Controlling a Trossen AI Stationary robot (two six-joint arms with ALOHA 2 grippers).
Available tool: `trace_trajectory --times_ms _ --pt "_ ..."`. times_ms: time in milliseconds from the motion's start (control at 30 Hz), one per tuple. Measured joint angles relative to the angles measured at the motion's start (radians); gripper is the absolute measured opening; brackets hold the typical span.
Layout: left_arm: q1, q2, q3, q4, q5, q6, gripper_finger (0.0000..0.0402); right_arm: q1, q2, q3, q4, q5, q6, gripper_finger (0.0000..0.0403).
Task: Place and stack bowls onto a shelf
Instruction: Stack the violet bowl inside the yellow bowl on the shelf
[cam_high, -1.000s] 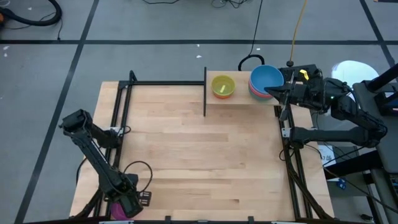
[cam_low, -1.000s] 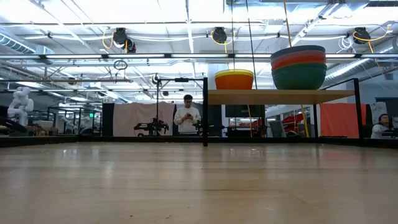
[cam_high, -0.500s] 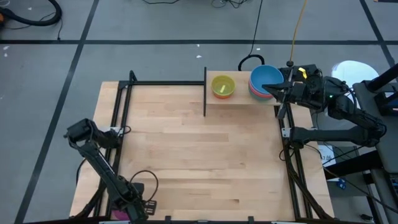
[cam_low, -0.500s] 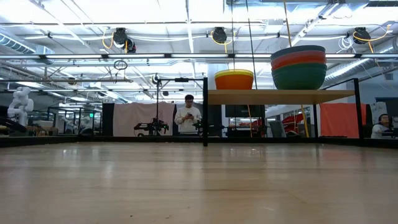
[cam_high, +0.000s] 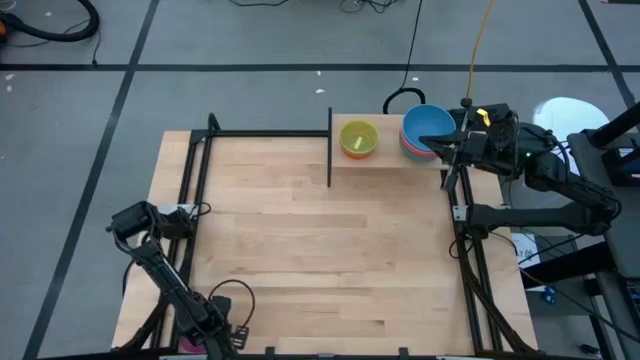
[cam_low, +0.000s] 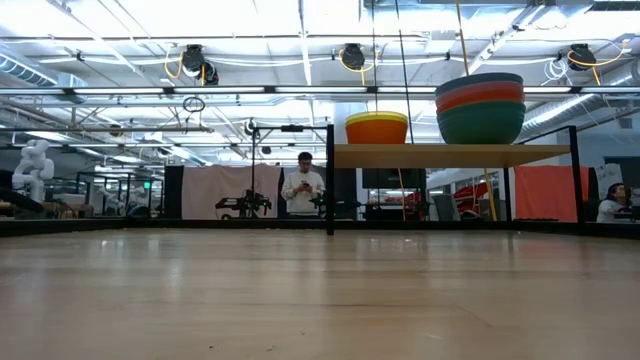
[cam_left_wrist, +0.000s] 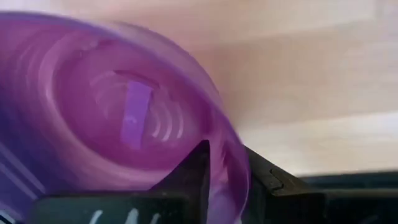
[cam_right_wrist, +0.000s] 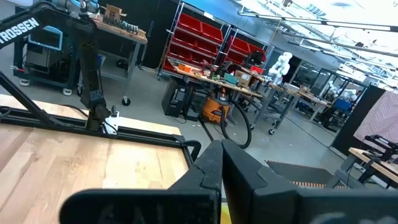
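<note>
Left arm folded further toward table's near edge. Left gripper pinches purple bowl rim there: light, stiff, slippery. Right gripper closed, empty, beside shelf stack.

We see bright, even light from ceiling strip lights in the low view, with a soft sheen on the tabletop. In the left wrist view the purple bowl is smeared and out of focus. From above, shadows on the table are faint.
</note>
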Motion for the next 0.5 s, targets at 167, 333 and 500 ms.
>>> trace_trajectory --times_ms 167,333,500 --pt "-0.005 0.004 0.000 -0.007 0.003 0.008 0.0011 0.000 0.004 0.000 0.000 0.000 0.003 0.0000" --pt "0.003 -0.013 0.000 -0.005 -0.001 0.047 0.0007 0.000 0.008 0.000 0.000 0.000 0.004 0.0000" --pt "0.046 -0.105 0.000 -0.004 -0.048 0.129 0.0005 0.000 0.008 0.000 -0.001 -0.001 0.005 0.0000"
